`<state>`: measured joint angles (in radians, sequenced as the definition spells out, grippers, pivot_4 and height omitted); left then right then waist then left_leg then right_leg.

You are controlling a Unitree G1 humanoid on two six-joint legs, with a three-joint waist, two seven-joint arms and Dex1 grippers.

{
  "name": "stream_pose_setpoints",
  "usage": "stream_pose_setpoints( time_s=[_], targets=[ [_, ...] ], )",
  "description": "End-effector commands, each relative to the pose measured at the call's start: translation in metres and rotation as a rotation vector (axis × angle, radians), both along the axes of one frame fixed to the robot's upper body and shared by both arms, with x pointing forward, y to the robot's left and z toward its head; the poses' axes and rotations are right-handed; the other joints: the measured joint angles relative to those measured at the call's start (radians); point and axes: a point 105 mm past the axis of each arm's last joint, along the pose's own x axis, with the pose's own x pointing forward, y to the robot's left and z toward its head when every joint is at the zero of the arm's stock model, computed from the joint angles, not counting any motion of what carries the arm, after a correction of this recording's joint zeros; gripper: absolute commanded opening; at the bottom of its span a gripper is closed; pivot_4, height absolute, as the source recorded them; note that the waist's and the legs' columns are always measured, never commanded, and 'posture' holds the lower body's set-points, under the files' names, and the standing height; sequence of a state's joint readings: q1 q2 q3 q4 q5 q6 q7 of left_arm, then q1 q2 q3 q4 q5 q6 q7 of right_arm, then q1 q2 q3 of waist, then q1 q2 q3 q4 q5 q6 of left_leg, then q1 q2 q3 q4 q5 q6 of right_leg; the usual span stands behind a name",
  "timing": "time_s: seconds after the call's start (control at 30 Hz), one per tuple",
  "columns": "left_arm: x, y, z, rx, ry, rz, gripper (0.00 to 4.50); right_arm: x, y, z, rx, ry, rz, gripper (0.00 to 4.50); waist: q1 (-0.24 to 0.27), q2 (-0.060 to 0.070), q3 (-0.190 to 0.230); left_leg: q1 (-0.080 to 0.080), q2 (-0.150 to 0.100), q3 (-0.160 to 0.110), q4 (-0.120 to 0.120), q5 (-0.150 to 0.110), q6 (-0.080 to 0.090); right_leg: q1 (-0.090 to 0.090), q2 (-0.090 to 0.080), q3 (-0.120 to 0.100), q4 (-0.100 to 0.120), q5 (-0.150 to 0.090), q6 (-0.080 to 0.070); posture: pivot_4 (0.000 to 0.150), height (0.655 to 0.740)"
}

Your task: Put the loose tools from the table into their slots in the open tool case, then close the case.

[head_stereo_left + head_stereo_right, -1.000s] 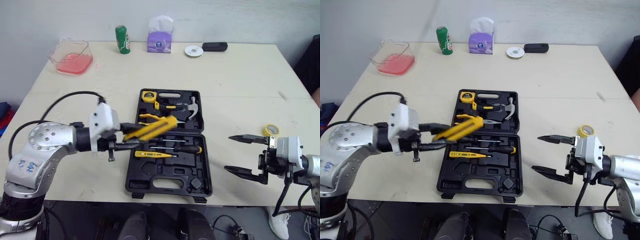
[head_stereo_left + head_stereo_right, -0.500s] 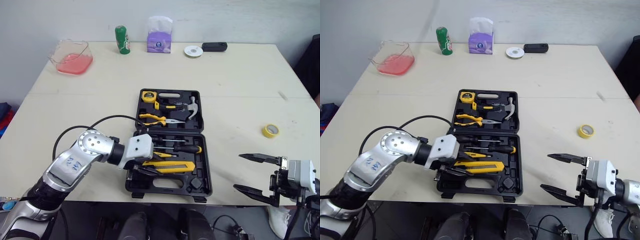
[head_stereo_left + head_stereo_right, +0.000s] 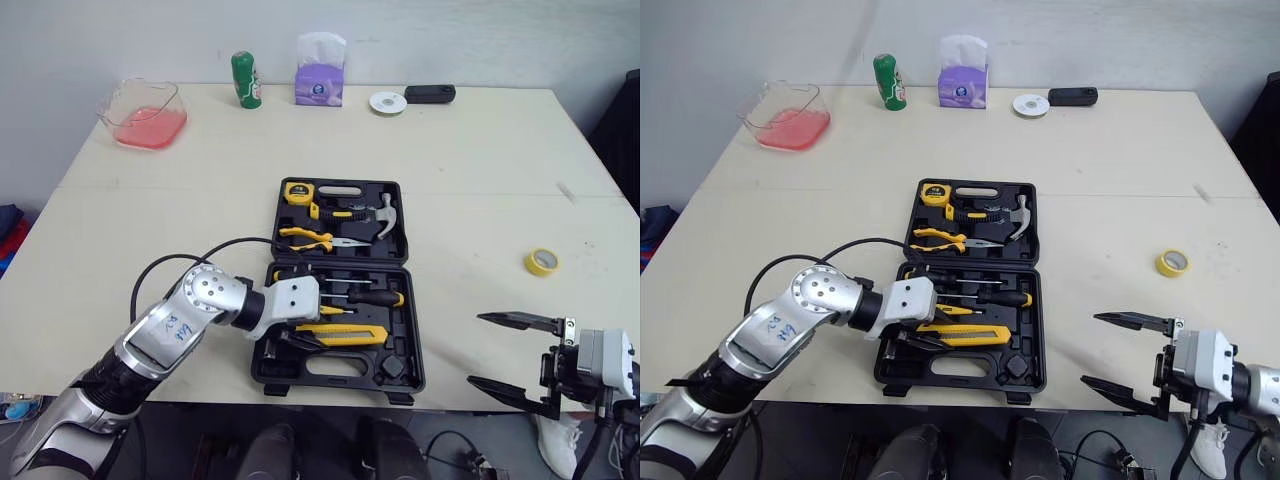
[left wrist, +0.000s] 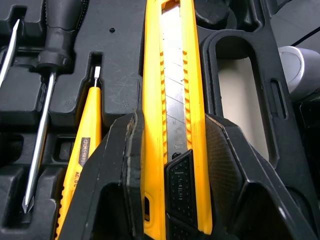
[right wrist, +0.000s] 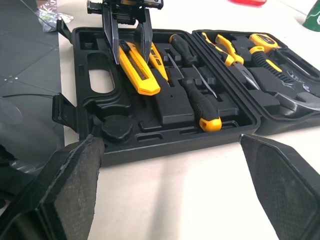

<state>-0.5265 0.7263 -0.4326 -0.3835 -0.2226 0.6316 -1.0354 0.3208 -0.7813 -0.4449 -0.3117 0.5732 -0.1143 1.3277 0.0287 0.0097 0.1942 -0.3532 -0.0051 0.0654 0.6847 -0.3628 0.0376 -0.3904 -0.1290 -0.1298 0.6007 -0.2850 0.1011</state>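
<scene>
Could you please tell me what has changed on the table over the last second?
The left pincer lowered the yellow utility knife from above the tool case into its near half and still grips it. The right pincer, open, drew back toward the table's near edge. The pliers, hammer and yellow tape roll stayed put.

Yellow utility knife lying flat in the near half of the open black tool case
</scene>
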Motion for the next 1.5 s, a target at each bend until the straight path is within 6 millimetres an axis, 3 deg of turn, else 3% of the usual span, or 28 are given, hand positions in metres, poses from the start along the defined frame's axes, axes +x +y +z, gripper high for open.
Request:
stream_pose_setpoints(
  time_s=[0.03,0.43,0.63,1.07,1.17,1.33,1.4,1.5],
  targets=[
    [-0.009,0.002,-0.006,0.034,-0.007,-0.009,1.28,-0.001,-0.001,0.004,0.008,-0.038,-0.002,4.5,-0.001,0.0,0.0,0.0,0.0,0.0,0.0,0.0,0.0,0.0,0.0,0.0,0.0,0.0,0.0,0.15,0.74],
    [-0.001,0.004,-0.004,0.04,-0.014,0.029,1.28,0.003,0.002,0.004,0.009,-0.045,0.003,4.5,-0.003,0.0,0.0,0.001,0.0,0.0,0.0,0.0,0.0,0.0,0.0,0.001,0.001,0.0,0.0,0.15,0.74],
    [0.001,0.002,0.001,0.023,-0.059,0.0,4.1,0.009,0.001,0.005,0.008,-0.05,0.004,4.5,-0.001,0.0,0.0,0.001,0.0,0.0,0.001,0.0,0.0,0.0,0.0,0.0,0.001,0.0,0.0,0.15,0.74],
    [-0.005,-0.008,0.061,-0.351,-0.164,-0.211,4.1,0.012,0.0,0.005,0.017,-0.05,0.0,4.5,-0.001,0.0,0.0,0.0,0.0,-0.001,0.006,0.0,0.0,0.0,0.0,0.0,0.004,0.0,0.0,0.15,0.74],
    [-0.011,-0.002,0.058,-0.379,-0.118,-0.248,3.25,0.014,-0.003,0.005,0.022,-0.052,-0.017,4.5,-0.001,0.0,0.0,0.0,0.0,0.0,0.006,0.0,0.0,0.0,0.0,0.0,0.005,0.0,0.0,0.15,0.74],
    [-0.006,-0.005,0.037,-0.389,-0.078,-0.199,0.81,0.014,-0.004,0.003,0.026,-0.052,-0.03,4.5,-0.002,0.0,0.0,0.0,0.0,0.0,0.007,0.0,0.0,0.0,0.0,0.0,0.006,0.0,0.0,0.15,0.74],
    [-0.009,-0.007,0.025,-0.372,-0.048,-0.197,0.04,0.014,-0.006,0.001,0.027,-0.051,-0.037,4.5,0.0,0.0,0.0,0.0,0.0,0.0,0.007,0.0,0.0,0.0,0.0,0.0,0.006,0.0,0.0,0.15,0.74],
    [-0.01,-0.01,0.013,-0.341,-0.029,-0.209,0.04,0.013,-0.01,-0.002,0.024,-0.049,-0.044,4.5,0.0,0.0,0.0,0.0,0.0,0.0,0.008,0.0,0.0,0.0,0.0,0.0,0.006,0.0,0.0,0.15,0.74]
  ],
)
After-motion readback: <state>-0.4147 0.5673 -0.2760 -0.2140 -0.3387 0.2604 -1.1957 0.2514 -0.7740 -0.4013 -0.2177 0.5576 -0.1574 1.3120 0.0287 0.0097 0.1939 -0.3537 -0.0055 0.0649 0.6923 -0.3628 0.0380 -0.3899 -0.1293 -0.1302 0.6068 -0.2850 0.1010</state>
